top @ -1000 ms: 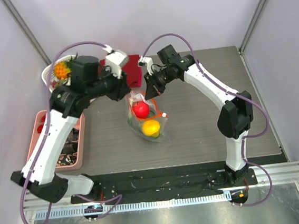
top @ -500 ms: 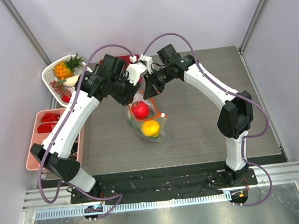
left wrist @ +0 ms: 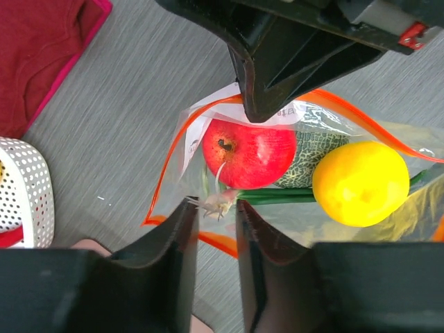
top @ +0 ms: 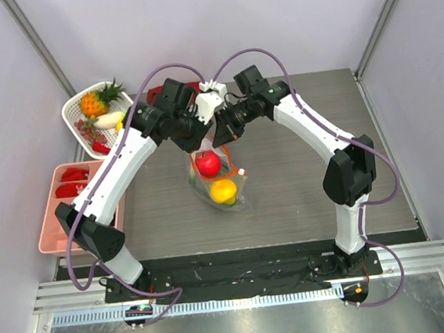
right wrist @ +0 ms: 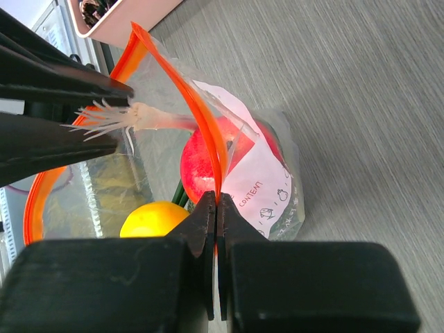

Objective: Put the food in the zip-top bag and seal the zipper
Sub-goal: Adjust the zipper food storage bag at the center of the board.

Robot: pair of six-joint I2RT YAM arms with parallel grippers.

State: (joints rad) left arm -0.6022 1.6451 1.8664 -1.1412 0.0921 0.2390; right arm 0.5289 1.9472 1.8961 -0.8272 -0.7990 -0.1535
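Clear bag (left wrist: 388, 201) with orange-red zipper (right wrist: 201, 118) and white printed label. Red apple (left wrist: 250, 152), yellow-orange citrus (left wrist: 359, 182), netted green melon (left wrist: 305, 156), green onion (left wrist: 277, 197) with pale root. Grey wood-grain counter (top: 302, 182). Dark red cloth (left wrist: 41, 48). White perforated basket (top: 83, 117), pink tray (top: 54, 222).

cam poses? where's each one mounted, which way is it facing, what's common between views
Top external: fixed above and behind the bases, looking down at both arms over the zip-top bag.
Left wrist: on the left arm, left gripper in frame, facing the bag mouth.
Right wrist: on the right arm, right gripper pinching the zipper.
Shared: red apple, citrus.
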